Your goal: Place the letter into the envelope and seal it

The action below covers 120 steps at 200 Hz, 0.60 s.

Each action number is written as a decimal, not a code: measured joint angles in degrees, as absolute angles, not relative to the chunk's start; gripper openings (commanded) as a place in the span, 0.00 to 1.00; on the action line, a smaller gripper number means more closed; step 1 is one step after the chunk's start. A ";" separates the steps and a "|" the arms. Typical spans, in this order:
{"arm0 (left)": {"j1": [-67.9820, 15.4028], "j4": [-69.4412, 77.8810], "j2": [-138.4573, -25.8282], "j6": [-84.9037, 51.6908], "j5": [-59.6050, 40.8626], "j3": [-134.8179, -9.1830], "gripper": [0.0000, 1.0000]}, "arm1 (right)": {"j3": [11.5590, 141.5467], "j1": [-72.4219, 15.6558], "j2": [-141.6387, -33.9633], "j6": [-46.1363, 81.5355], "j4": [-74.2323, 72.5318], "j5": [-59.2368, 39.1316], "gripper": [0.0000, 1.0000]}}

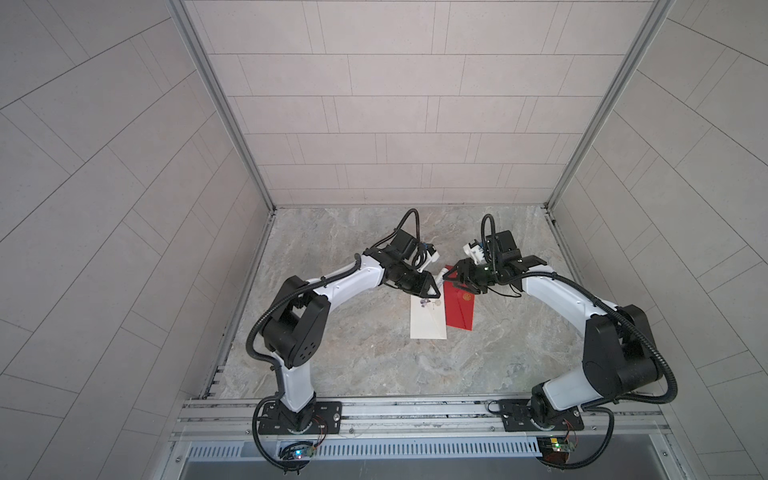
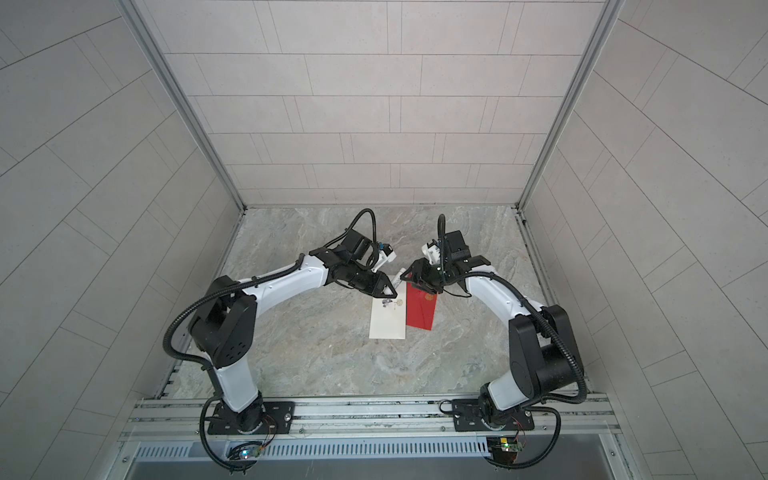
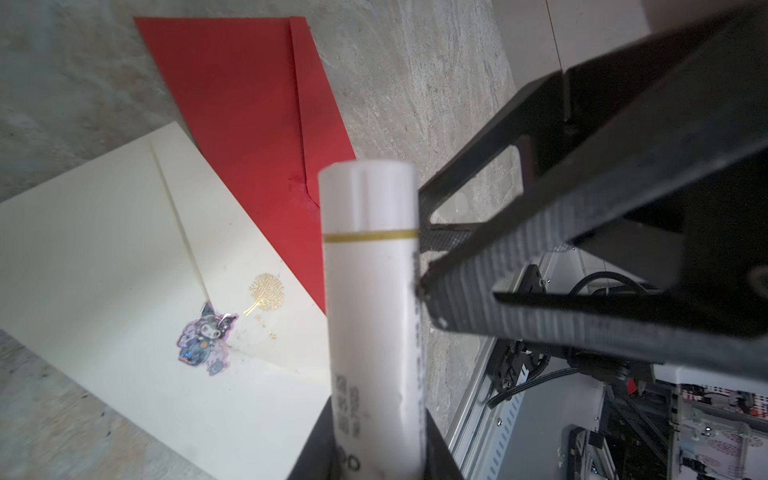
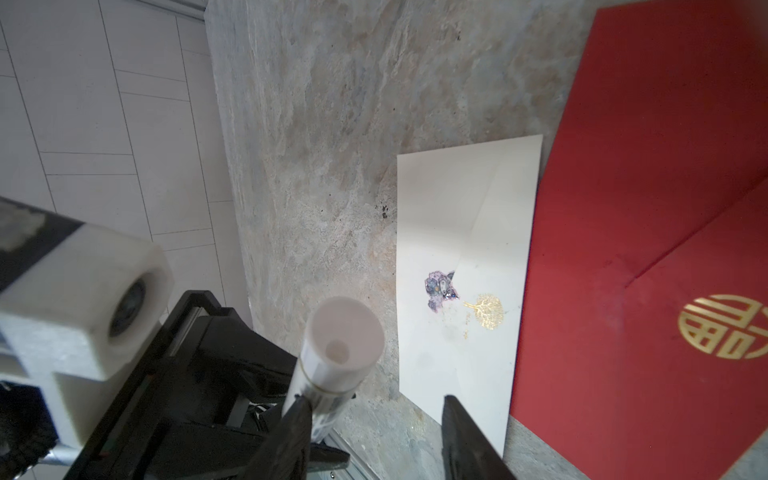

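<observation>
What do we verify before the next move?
1. Left end effector shut on glue stick: ok.
2. Cap on the glue stick: ok.
3. Right end effector clear of glue stick: cannot tell; jaws open, but one finger looks to be against it.
4. Cream envelope flap down, sticker at its tip: ok.
5. Letter inside: cannot tell.
6. Red envelope flat, flap shut: ok.
</observation>
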State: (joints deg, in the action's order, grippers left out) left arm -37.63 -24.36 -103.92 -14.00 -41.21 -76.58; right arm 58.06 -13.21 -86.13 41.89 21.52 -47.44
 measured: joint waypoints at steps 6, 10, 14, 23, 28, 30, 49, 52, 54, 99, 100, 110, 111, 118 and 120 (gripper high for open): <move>-37.67 -24.73 -103.61 -13.32 -41.08 -76.51 0.00 | 58.08 -13.04 -86.13 41.54 21.65 -48.25 0.52; -37.71 -24.95 -103.48 -12.93 -41.04 -76.51 0.00 | 58.15 -12.93 -86.13 41.30 21.76 -48.77 0.52; -37.78 -25.17 -103.37 -12.56 -41.04 -76.49 0.00 | 58.17 -12.91 -86.13 41.12 21.80 -49.19 0.51; -37.91 -25.45 -103.37 -11.81 -41.04 -76.47 0.00 | 58.28 -12.84 -86.13 40.80 21.87 -50.02 0.51; -38.02 -25.58 -103.37 -11.49 -41.06 -76.47 0.00 | 58.28 -12.84 -86.13 40.71 21.80 -50.37 0.51; -38.04 -25.63 -103.37 -11.38 -41.08 -76.47 0.00 | 58.30 -12.84 -86.13 40.69 21.78 -50.46 0.50; -38.70 -26.15 -103.37 -10.39 -41.30 -76.47 0.00 | 58.39 -12.84 -86.13 40.97 21.10 -51.55 0.48; -38.79 -26.20 -103.37 -10.37 -41.32 -76.47 0.00 | 58.39 -12.84 -86.13 40.99 20.91 -51.68 0.48; -38.83 -26.24 -103.37 -10.33 -41.34 -76.47 0.00 | 58.39 -12.84 -86.13 41.06 20.78 -51.81 0.47; -39.31 -26.48 -103.37 -9.56 -41.52 -76.47 0.00 | 58.81 -12.84 -86.80 43.00 18.65 -52.69 0.35; -39.31 -26.48 -103.37 -9.56 -41.52 -76.47 0.00 | 58.81 -12.84 -86.80 43.00 18.61 -52.69 0.35; -39.35 -26.48 -103.37 -9.50 -41.50 -76.47 0.00 | 58.81 -12.84 -87.05 43.57 18.26 -52.73 0.32; -39.35 -26.48 -103.37 -9.50 -41.50 -76.47 0.00 | 58.81 -12.84 -87.09 43.59 18.26 -52.73 0.32; -39.35 -26.46 -103.37 -9.50 -41.47 -76.47 0.00 | 58.81 -12.84 -87.18 43.81 18.06 -52.71 0.29; -39.35 -26.46 -103.37 -9.47 -41.45 -76.47 0.00 | 58.81 -12.84 -87.20 43.70 17.98 -52.73 0.28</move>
State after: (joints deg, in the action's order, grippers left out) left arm -39.35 -26.46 -103.37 -9.47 -41.45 -76.47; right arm 58.81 -12.84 -87.20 43.70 17.98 -52.73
